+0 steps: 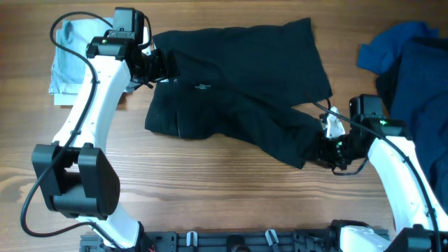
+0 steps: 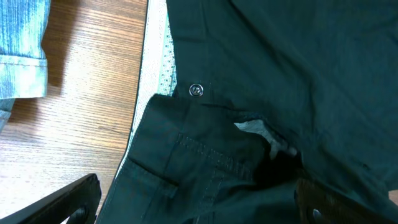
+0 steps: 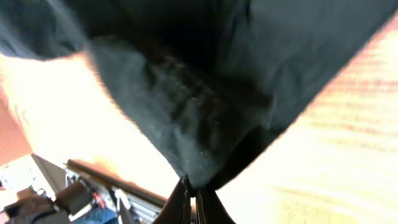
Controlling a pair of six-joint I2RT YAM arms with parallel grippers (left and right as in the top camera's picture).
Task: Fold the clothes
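From above, I saw the black shorts (image 1: pixel 238 84) lying spread out in the middle of the wooden surface (image 1: pixel 210 203). A pale blue garment (image 1: pixel 70 59) lay at the far left. A heap of dark blue clothes (image 1: pixel 413 63) lay at the far right. My left end effector (image 1: pixel 166 68) was at the waist end of the shorts. My right end effector (image 1: pixel 327 150) was at the corner of one leg, down by the hem.

From the left wrist camera, the two fingers (image 2: pixel 62 202) stood wide apart at the bottom of the picture. They held nothing. The shorts lay flat under them. I could see a small round snap button (image 2: pixel 196 89) and the whitish inner waistband (image 2: pixel 163 68) just beside it.

From the right wrist camera, the fingers (image 3: pixel 177 208) were pressed tight together. They pinched a fold of the black cloth, which bunched up just above them. The picture was a bit blurry.

I think the shorts are soft, light and floppy, so they will sag and crumple wherever I don't hold them. The waistband looks thicker, so it should be a good place for the left side to grab. The thin hem could slip out of a small pinch.
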